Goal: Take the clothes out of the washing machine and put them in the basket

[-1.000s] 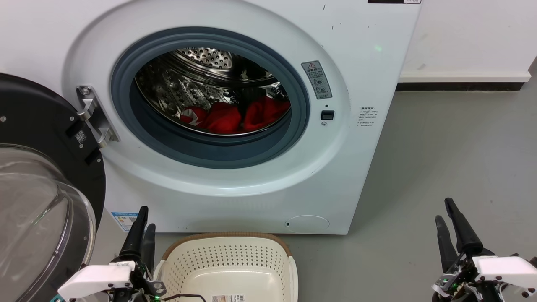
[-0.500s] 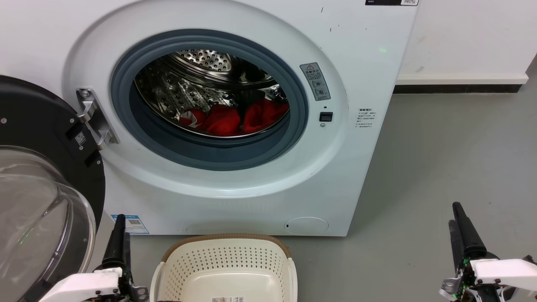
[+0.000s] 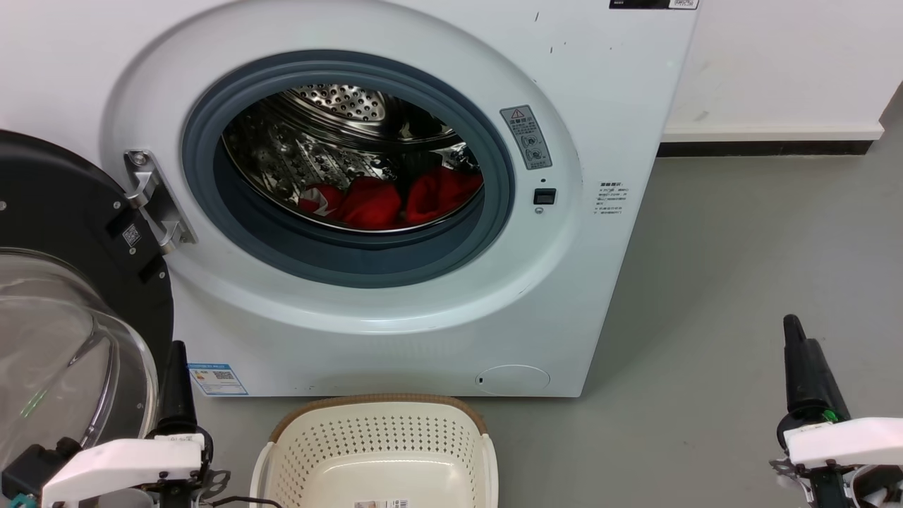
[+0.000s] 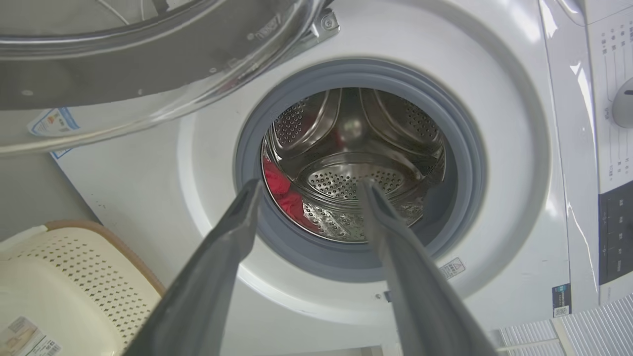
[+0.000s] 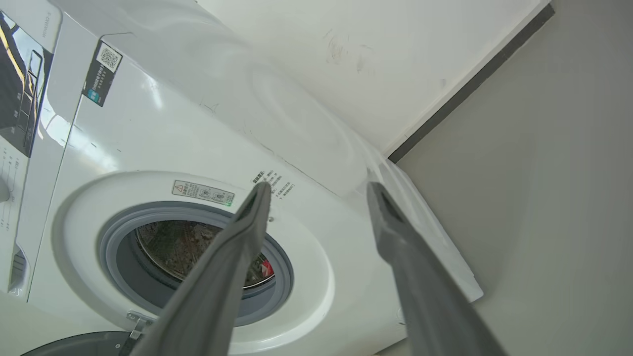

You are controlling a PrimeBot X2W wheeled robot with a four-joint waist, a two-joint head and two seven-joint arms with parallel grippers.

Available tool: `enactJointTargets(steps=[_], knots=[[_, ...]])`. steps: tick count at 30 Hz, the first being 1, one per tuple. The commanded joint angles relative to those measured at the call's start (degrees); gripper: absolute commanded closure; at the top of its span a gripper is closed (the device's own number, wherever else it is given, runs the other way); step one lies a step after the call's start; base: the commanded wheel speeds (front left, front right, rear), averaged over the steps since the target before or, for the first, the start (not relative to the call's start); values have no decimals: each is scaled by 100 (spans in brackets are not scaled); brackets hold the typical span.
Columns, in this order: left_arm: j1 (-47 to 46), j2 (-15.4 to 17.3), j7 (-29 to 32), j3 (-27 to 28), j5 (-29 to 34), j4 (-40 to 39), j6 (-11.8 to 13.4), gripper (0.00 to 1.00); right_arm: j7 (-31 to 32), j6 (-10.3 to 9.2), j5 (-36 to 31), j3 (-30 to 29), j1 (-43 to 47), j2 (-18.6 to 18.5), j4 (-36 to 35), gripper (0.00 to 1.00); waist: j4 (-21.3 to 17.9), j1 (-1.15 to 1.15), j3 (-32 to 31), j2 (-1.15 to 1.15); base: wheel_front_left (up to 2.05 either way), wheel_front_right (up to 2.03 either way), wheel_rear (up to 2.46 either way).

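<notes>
The washing machine [image 3: 607, 92] stands in front of me with its round porthole uncovered. Red clothes [image 3: 388, 201] lie bunched at the bottom of the steel drum, one with a bit of white showing at its left. On the floor just in front of the machine sits the cream basket [image 3: 381, 451], with nothing in it but a label. My left gripper [image 3: 178, 353] is low beside the basket's left end; my right gripper [image 3: 801, 335] is far to the right over the floor. Both stand open with nothing between the fingers, as the left gripper [image 4: 307, 188] and right gripper [image 5: 319, 190] show. Red clothes [image 4: 279, 185] show in the drum.
The machine's black-rimmed glass door [image 3: 70, 317] hangs swung out at the left, close to my left arm. Grey floor [image 3: 741, 247] stretches to the right of the machine, up to a white wall with a dark skirting [image 3: 762, 148].
Both grippers have swung outward in the head view: the left one leftward beside the door, the right one further right. The camera shifted slightly. The clothes and basket lie as before.
</notes>
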Motion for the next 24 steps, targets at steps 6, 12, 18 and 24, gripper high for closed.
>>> enactJointTargets(steps=[6, 12, 18, 24], knots=[[56, 15, -157, -261, 1001, -699, 503, 0, -161, 1, -1114, 148, -2, -35, -665, 0, -35, 0, 11, 0, 0, 0, 0], [144, 16, -269, -591, 1819, -1052, 799, 0, -278, 1, -1899, 291, 69, -37, -953, 0, -70, 0, 6, 0, 0, 0, 0], [337, 17, -376, -818, 2018, -1004, 485, 0, -384, 1, -2422, 529, 176, -40, -943, 0, -95, 0, -26, 0, 0, 0, 0], [430, 18, -479, -843, 2708, -1049, 435, 0, -483, 1, -2908, 575, 246, -43, -939, 0, -99, 0, -50, 0, 0, 0, 0]])
